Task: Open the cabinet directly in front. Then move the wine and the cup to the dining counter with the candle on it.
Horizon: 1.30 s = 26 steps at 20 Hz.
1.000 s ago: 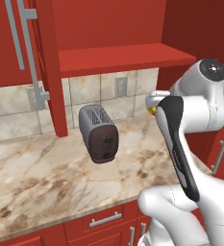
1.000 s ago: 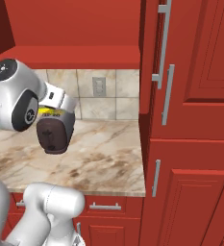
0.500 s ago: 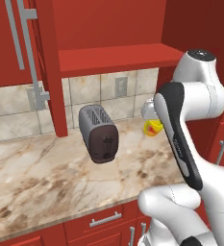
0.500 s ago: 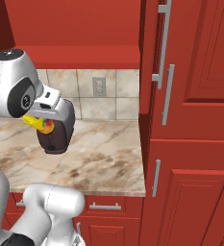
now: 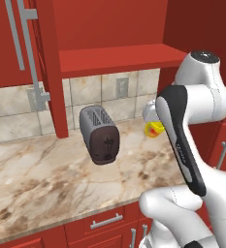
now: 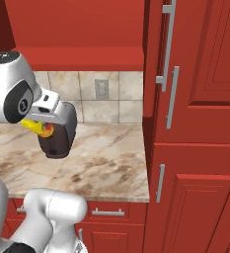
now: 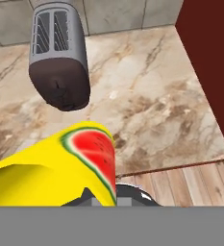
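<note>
cabinet (image 5: 109, 58) open, shelf bare — gripper (image 5: 153, 121) clamped on the cup (image 7: 60, 166), held in the air above the worktop's (image 5: 46, 174) right end, beside the toaster (image 5: 101, 135). carry to dining counter not yet done — wine's whereabouts unknown.

Toaster (image 5: 100, 134): grey metal body with a dark brown end face and two top slots, standing on the table ahead of the tool. Table (image 5: 41, 179): beige-brown marbled surface, its front edge running below the tool. Tiled wall (image 5: 85, 92): beige squares behind the toaster, bearing a pale wall socket (image 5: 122, 87) above and beyond the toaster. Low red drawers (image 5: 104, 224): beneath the table, with silver bar handles. Wooden floor (image 7: 180, 185): brown planks beside the table's front edge.
</note>
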{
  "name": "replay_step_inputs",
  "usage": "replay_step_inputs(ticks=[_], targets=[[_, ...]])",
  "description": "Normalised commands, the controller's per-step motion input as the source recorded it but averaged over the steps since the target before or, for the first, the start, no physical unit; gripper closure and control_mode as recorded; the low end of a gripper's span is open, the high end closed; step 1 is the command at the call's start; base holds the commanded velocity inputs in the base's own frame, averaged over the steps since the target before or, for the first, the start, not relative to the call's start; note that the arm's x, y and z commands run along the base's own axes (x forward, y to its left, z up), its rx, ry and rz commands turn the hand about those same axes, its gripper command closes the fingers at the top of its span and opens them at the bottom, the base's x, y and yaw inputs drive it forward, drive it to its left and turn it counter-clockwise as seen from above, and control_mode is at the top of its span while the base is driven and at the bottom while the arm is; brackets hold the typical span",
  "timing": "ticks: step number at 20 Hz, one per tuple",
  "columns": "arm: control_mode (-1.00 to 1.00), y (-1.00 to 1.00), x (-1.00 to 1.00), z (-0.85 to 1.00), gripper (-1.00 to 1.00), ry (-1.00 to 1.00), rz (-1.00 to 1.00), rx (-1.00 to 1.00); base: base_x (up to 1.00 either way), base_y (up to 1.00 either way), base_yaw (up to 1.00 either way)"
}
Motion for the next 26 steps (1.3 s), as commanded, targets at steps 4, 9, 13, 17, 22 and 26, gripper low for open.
replay_step_inputs(ticks=[4, 9, 13, 17, 22, 26], targets=[[-1.00, 0.03, -0.10, -0.07, 1.00, -0.22, 0.02, 0.00, 0.00, 0.00, 0.00], [-1.00, 0.00, 0.00, 0.00, 1.00, -0.04, 0.00, 0.00, 0.00, 0.00, 0.00], [-1.00, 0.00, 0.00, 0.00, 1.00, 0.00, 0.00, 0.00, 0.00, 0.00, 0.00], [1.00, 0.01, -0.07, -0.01, 1.00, -0.04, 0.04, 0.00, -0.19, 0.04, 0.14], [1.00, 0.00, 0.00, 0.00, 1.00, 0.00, 0.00, 0.00, -0.49, 0.13, 0.48], [1.00, 0.00, 0.00, 0.00, 1.00, 0.00, 0.00, 0.00, -0.50, 0.21, 0.66]])
